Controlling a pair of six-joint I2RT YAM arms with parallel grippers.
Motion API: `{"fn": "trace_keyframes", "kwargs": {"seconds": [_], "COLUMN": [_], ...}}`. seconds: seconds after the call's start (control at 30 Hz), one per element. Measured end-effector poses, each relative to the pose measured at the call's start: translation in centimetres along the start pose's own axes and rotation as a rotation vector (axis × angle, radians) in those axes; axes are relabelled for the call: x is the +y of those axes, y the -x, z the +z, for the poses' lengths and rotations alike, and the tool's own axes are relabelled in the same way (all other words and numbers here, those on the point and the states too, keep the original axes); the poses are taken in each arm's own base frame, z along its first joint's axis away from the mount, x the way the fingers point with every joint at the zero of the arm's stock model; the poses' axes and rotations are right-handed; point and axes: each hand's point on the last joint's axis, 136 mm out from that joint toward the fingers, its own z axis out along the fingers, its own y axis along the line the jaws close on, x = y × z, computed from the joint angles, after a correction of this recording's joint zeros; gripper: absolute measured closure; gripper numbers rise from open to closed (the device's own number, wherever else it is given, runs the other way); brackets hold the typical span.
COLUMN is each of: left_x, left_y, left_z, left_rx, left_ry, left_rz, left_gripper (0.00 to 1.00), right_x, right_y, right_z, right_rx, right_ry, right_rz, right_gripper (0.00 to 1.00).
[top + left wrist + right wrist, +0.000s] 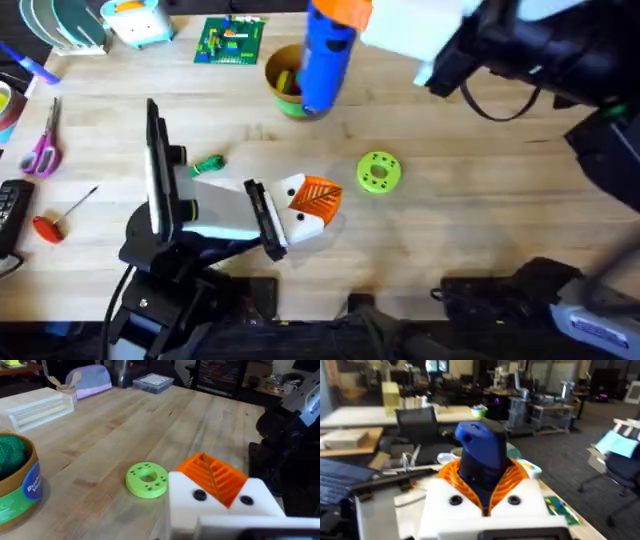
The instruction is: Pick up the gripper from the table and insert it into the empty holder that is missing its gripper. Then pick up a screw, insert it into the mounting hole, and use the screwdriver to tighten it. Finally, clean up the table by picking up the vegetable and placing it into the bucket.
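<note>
1. Overhead: the right gripper [345, 15] pinches the blue screwdriver [326, 55] up over the bucket [285, 80]. The vegetable [208, 165] lies in the bucket.
2. Left wrist: the left gripper [215, 487] looks pressed together, orange tip fitted.
3. Right wrist: orange pads [515, 477] squeeze the screwdriver.

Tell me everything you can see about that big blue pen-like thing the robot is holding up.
The screwdriver is a blue, plastic-looking cylinder with a blunt, squared-off end. The right end effector clamps it between orange ribbed pads on white blocks, held high above the table, roughly upright, over the bucket in the overhead view. Its tip cannot be made out.
</note>
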Motion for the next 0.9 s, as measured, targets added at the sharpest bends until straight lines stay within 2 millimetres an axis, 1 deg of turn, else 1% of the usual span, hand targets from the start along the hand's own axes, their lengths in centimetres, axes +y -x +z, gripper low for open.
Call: {"fn": "trace_keyframes", "kwargs": {"seconds": [0.07, 0.17, 0.2, 0.27, 0.3, 0.4, 0.47, 0.53, 0.6, 0.77, 0.83, 0.9], "left_x": [0.0, 0.0, 0.0, 0.0, 0.0, 0.0, 0.0, 0.0, 0.0, 0.0, 0.0, 0.0], "left_y": [0.0, 0.0, 0.0, 0.0, 0.0, 0.0, 0.0, 0.0, 0.0, 0.0, 0.0, 0.0], "left_z": [0.0, 0.0, 0.0, 0.0, 0.0, 0.0, 0.0, 0.0, 0.0, 0.0, 0.0, 0.0], "left_rx": [0.0, 0.0, 0.0, 0.0, 0.0, 0.0, 0.0, 0.0, 0.0, 0.0, 0.0, 0.0], "left_ry": [0.0, 0.0, 0.0, 0.0, 0.0, 0.0, 0.0, 0.0, 0.0, 0.0, 0.0, 0.0], "left_rz": [0.0, 0.0, 0.0, 0.0, 0.0, 0.0, 0.0, 0.0, 0.0, 0.0, 0.0, 0.0], "left_gripper": [0.985, 0.985, 0.985, 0.985, 0.985, 0.985, 0.985, 0.985, 0.985, 0.985, 0.985, 0.985], "right_x": [-2.2, -6.4, -8.2, -11.5, -13.4, -17.7, -19.4, -20.4, -20.9, -20.7, -20.6, -20.4], "right_y": [-2.9, -8.3, -10.5, -13.9, -15.7, -19.6, -21.6, -23.7, -26.1, -32.0, -33.4, -34.4], "right_z": [-0.6, -2.4, -3.5, -5.8, -7.2, -11.2, -13.2, -14.7, -15.9, -17.9, -18.4, -18.8], "right_rx": [0.107, 0.308, 0.398, 0.55, 0.635, 0.845, 0.968, 1.084, 1.191, 1.378, 1.422, 1.453], "right_ry": [-0.062, -0.195, -0.256, -0.364, -0.425, -0.549, -0.578, -0.572, -0.535, -0.404, -0.37, -0.342], "right_rz": [-0.042, -0.118, -0.149, -0.206, -0.243, -0.349, -0.417, -0.479, -0.528, -0.569, -0.58, -0.587], "right_gripper": [0.973, 0.973, 0.973, 0.973, 0.973, 0.973, 0.973, 0.973, 0.973, 0.973, 0.973, 0.973]}}
